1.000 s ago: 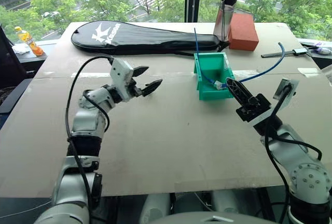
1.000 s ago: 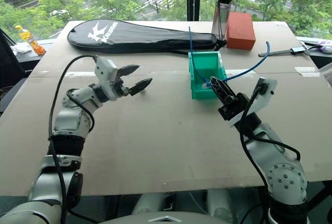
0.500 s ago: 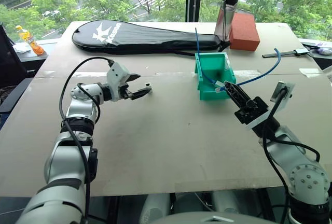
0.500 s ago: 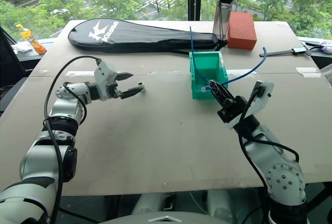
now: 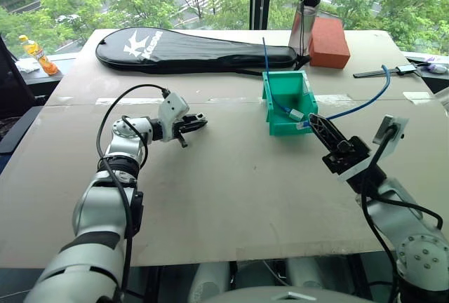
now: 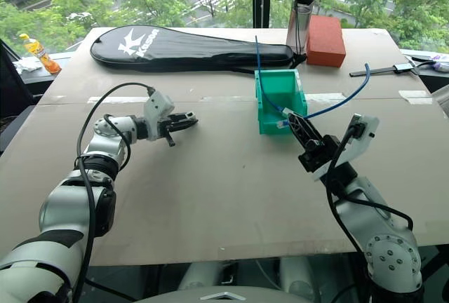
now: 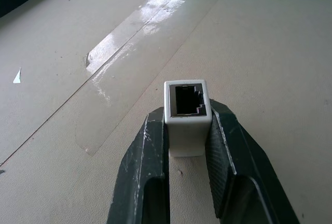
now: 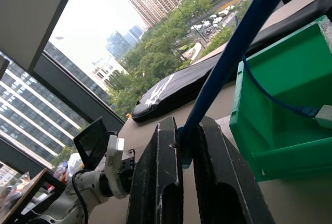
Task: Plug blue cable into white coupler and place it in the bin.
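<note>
The left gripper (image 7: pixel 188 130) is pinched on the white coupler (image 7: pixel 187 115), one finger (image 7: pixel 150 151) flat against each side, the dark socket facing up toward the wrist camera. It sits low over the bench (image 5: pixel 224 198), just on the robot's side of the taped seam that runs across the top, toward the left edge. The left forearm lies nearly level, pointing toward the middle of the bench, with a black lead looping over the wrist.

The right gripper (image 8: pixel 182 141) is pressed together on the blue cable (image 5: pixel 361 103), which rises from between the fingers and arcs off toward the right edge. This gripper points up and forward, its tip just beside the near right corner of the bin (image 5: pixel 289 103). The forearm slopes up from the near right corner of the bench.

The bin stands right of centre, at the seam. In it lies a second blue cable (image 5: pixel 275 96) joined to a small white block (image 5: pixel 296 115); its free end stands up out of the far left corner of the bin.

Along the far edge lie a black racket bag (image 5: pixel 189 50), a bottle (image 5: pixel 304 19) and a red block (image 5: pixel 330 43). A dark flat tool (image 5: pixel 382 72) lies near the far right corner. Whether the held cable's plug is free cannot be made out. An orange drink bottle (image 5: pixel 38 55) stands off the bench to the far left.
</note>
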Tool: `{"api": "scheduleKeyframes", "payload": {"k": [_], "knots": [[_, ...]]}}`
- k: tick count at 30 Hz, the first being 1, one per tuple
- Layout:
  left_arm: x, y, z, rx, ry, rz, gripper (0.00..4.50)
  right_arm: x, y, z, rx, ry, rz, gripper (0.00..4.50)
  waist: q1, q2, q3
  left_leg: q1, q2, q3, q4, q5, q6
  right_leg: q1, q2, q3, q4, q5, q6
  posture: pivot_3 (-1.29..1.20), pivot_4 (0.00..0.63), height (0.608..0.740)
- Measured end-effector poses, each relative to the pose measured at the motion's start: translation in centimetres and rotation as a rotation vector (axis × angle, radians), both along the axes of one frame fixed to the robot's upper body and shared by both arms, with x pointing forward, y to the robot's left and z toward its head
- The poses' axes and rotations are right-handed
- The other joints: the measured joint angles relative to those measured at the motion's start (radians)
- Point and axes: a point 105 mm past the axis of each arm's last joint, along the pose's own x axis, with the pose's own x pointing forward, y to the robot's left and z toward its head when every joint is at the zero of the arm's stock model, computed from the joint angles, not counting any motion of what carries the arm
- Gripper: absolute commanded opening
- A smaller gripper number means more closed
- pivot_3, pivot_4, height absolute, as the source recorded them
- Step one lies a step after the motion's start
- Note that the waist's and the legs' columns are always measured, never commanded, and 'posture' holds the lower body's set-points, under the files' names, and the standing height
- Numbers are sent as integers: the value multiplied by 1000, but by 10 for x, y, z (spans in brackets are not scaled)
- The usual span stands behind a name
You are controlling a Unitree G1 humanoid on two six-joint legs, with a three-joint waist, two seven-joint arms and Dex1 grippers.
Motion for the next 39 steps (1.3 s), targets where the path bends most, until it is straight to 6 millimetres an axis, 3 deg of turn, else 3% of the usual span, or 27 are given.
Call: {"api": "scheduleKeyframes", "payload": {"k": [5, 10, 15, 20, 23, 32, 33, 39], "knots": [[-9, -20, 1, -66, 43, -132, 347, -1, -2, -2, -24, 7, -5, 0, 1, 0, 0, 0, 0, 0, 0, 0, 0, 0, 0, 0, 0, 0, 0, 0, 150, 740], [-36, -77, 9, -140, 68, -401, 347, -1, -10, 0, -155, -30, -28, 0, 1, 0, 0, -1, 0, 1, 0, -1, 1, 0, -1, 1, -1, 0, 0, 0, 150, 740], [-57, -136, 5, -153, 84, -543, 347, -1, -14, 3, -358, -95, -5, 0, 5, 0, 0, -1, 0, 0, 1, -1, 1, 0, 0, 1, 0, 0, -1, 0, 150, 740], [-64, -176, -19, -59, 62, -594, 347, 0, -1, -5, -682, -186, 187, 0, 3, 0, 0, 1, 0, 1, 1, -1, 1, 0, 2, 2, 0, -2, -4, 0, 150, 740], [-65, -172, -28, -11, 68, -607, 347, 8, 3, -17, -750, -184, 261, 0, -2, 0, 0, 1, 0, 1, 1, -1, 1, 0, 3, 2, 0, -2, -4, 0, 150, 740], [-64, -169, -26, 36, 40, -650, 347, 31, 16, -36, -862, -222, 406, 0, 5, -1, 0, 0, 0, 1, 1, -1, 2, 0, 1, 1, -1, 0, 0, 0, 150, 740], [-64, -167, -26, 39, 38, -649, 347, 40, 25, -41, -901, -246, 454, 0, 2, -1, 0, 0, 0, 2, 1, -1, 2, 0, 1, 2, 0, 0, 0, 0, 150, 740], [-65, -166, -26, 46, 29, -658, 347, 47, 38, -52, -952, -299, 540, 0, 2, -1, 0, 0, 0, 1, 1, -1, 2, 0, 1, 1, 0, 0, 0, 0, 150, 740]]}}
